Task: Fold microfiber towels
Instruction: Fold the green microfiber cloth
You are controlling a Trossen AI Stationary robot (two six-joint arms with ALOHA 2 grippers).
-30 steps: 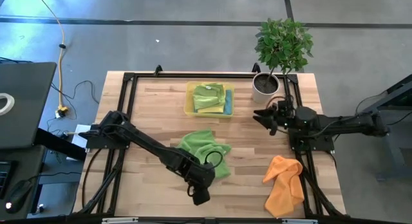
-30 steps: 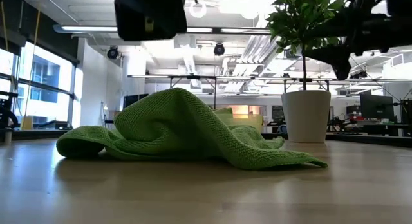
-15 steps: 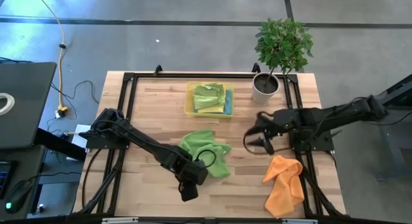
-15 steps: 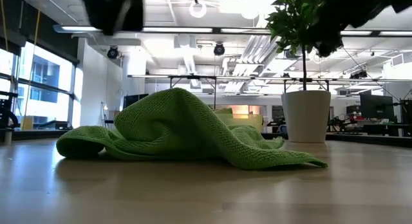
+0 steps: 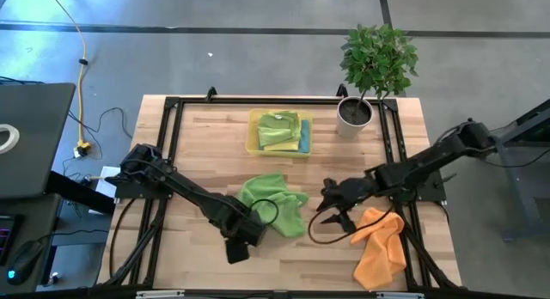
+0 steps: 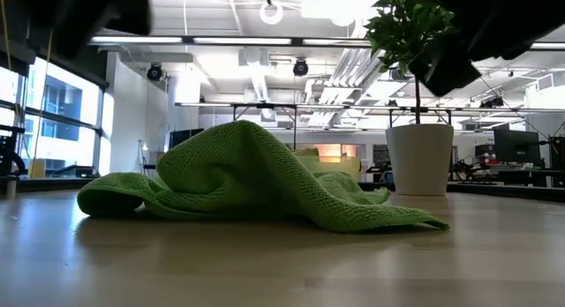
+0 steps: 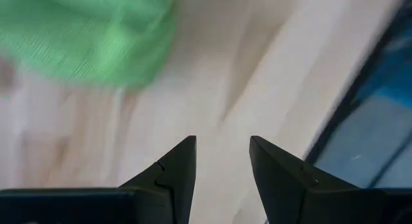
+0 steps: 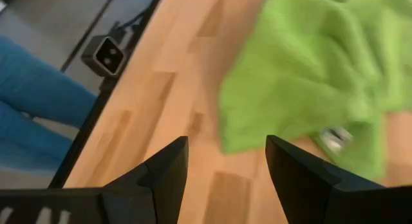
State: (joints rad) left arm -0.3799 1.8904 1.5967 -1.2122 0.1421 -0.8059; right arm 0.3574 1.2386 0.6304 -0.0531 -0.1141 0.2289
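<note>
A crumpled green microfiber towel (image 5: 271,203) lies in a heap on the wooden table's middle; it also shows in the low view (image 6: 256,179). An orange towel (image 5: 379,244) lies crumpled at the near right. Folded green, yellow and blue towels lie in the yellow tray (image 5: 254,144) at the far middle. My left gripper (image 5: 234,250) is open and empty above the table, just near-left of the green towel (image 7: 84,31). My right gripper (image 5: 328,204) is open and empty, raised just right of the green towel (image 8: 322,63), between it and the orange one.
A potted plant (image 5: 361,110) stands at the far right corner, and its white pot shows in the low view (image 6: 419,157). A black frame rail (image 5: 159,161) runs around the table. A small camera (image 8: 106,53) sits at the table's near edge.
My right gripper has swung from beside the plant pot toward the table's near edge and left, and is still moving, now beside the green towel. My left gripper has drifted toward the table's left edge, along the towel's near side. The towels have not moved.
</note>
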